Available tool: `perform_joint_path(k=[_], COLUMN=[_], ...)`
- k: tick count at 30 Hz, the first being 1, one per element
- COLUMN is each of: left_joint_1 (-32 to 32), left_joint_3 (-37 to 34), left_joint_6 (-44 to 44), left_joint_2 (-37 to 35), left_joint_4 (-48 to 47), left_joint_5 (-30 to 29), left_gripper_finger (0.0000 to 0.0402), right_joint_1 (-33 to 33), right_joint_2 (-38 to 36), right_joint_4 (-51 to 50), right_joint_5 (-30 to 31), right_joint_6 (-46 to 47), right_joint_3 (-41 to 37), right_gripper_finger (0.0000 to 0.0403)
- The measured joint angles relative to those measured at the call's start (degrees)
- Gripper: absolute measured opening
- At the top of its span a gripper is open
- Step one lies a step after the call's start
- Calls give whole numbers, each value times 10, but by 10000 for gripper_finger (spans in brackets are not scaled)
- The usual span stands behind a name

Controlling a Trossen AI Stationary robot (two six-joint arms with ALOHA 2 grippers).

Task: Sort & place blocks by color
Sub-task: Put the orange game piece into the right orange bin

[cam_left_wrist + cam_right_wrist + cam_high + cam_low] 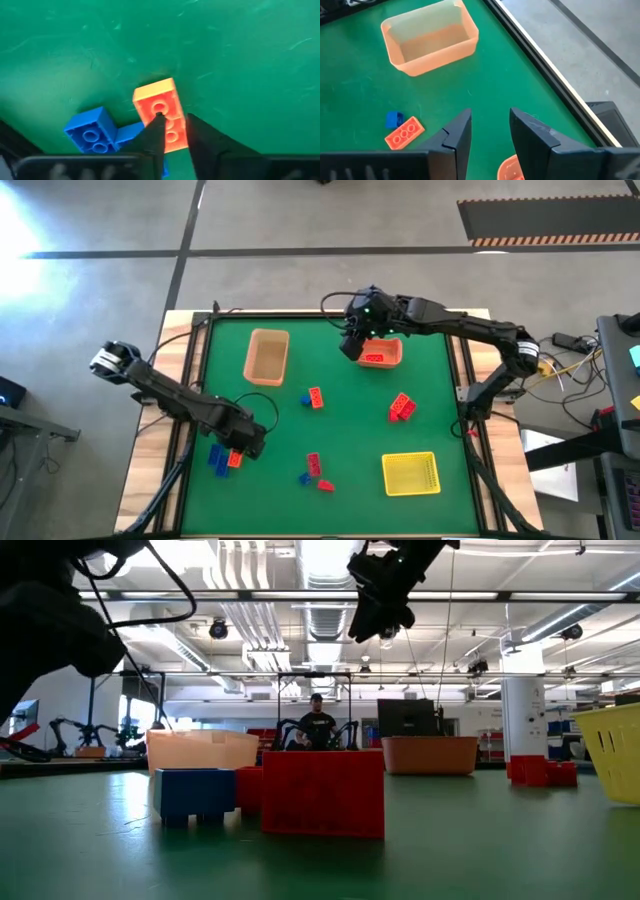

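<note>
My left gripper (245, 444) (175, 122) is low over the table near its near-left corner, open by a narrow gap. Its fingertips stand over an orange block (159, 112) (235, 460) that lies flat next to two blue blocks (90, 132) (217, 457). My right gripper (352, 342) (490, 120) is open and empty, raised beside the orange bin (381, 353), which has a red block (376, 358) in it. More blocks lie on the mat: an orange and a blue one (313, 397) (404, 134), red ones (402, 407), and a red and blue cluster (314, 470). My left gripper comes at the orange block's upturned hollow underside from above, one fingertip (158, 122) over a tube. I cannot tell whether it touches the block. The block lies flat on the mat.
A tan bin (266, 356) (430, 37) stands far left of centre, and a yellow basket (410, 473) (615, 750) sits near the right. A raised black frame (200, 370) edges the green mat. A person (317, 725) is in the room beyond the table.
</note>
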Motion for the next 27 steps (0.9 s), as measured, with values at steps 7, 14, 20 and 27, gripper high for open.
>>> perform_joint_path(k=[7, 14, 20, 27], left_joint_1=[-16, -17, -17, -17], left_joint_3=[-2, -2, -3, -3], left_joint_6=[-9, 19, 21, 22], left_joint_2=[27, 67, 93, 100], left_joint_4=[1, 11, 13, 19], left_joint_5=[0, -3, -7, -13], left_gripper_finger=[194, 256, 258, 224], right_joint_1=[0, 0, 0, 0], right_joint_2=[2, 2, 2, 2], right_joint_4=[5, 5, 5, 4], right_joint_5=[0, 0, 0, 0], right_joint_6=[0, 0, 0, 6], right_joint_3=[0, 0, 0, 0], right_gripper_finger=[123, 126, 121, 122])
